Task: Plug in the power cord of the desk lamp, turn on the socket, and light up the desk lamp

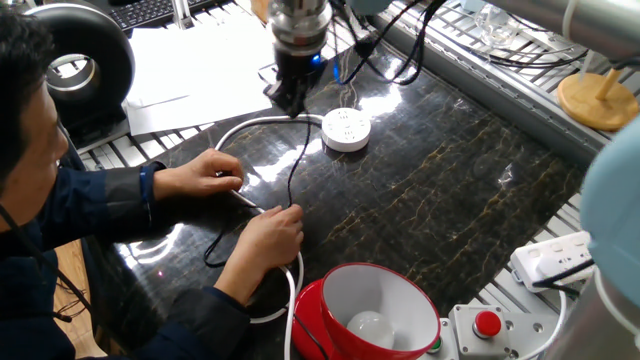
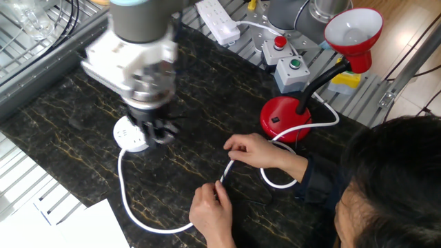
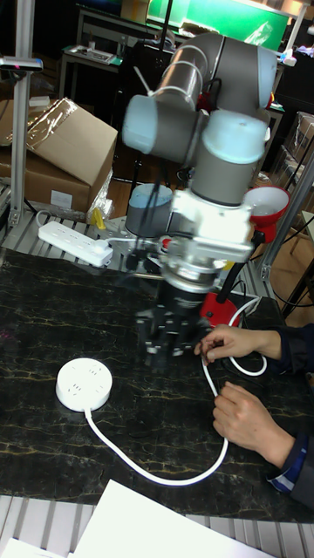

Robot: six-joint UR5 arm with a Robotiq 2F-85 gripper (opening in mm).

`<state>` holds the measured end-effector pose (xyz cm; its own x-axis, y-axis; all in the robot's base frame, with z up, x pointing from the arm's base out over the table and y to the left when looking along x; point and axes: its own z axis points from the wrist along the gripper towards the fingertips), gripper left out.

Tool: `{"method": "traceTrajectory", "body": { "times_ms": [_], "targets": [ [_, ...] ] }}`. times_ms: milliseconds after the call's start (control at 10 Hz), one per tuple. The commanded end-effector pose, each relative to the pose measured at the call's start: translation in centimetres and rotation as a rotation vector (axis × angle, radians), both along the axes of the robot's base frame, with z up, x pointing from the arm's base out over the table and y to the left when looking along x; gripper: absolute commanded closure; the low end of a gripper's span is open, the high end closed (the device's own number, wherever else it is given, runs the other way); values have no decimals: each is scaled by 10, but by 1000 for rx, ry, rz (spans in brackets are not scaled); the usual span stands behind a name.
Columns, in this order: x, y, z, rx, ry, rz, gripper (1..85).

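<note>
Your gripper (image 1: 291,103) sat at upper centre of one fixed view, its fingers apparently pinched on the plug end of the power cord (image 1: 293,170); the blur left that grip uncertain. The socket (image 1: 346,129) lay on the table just to its right in that view, close but apart. The cord's long axis ran down-frame from the gripper toward the person's hand (image 1: 270,231).

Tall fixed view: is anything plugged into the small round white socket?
No. The small round white socket lies bare-topped, holes showing, apart from the gripper.
</note>
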<state>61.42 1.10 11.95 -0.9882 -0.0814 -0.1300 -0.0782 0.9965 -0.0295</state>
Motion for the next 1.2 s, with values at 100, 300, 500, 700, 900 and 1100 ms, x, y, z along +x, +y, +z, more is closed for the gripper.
{"method": "traceTrajectory", "body": {
  "times_ms": [100,300,500,700,900,1100],
  "targets": [
    [-2,-56,-15,31,-15,-76,847],
    [-4,-47,-16,74,-4,-175,847],
    [-10,-55,-17,53,15,-276,847],
    [-13,-55,-17,61,26,-347,847],
    [-15,-61,-17,37,29,-355,847],
    [-23,-61,-18,28,62,-315,847]
  ]
}}
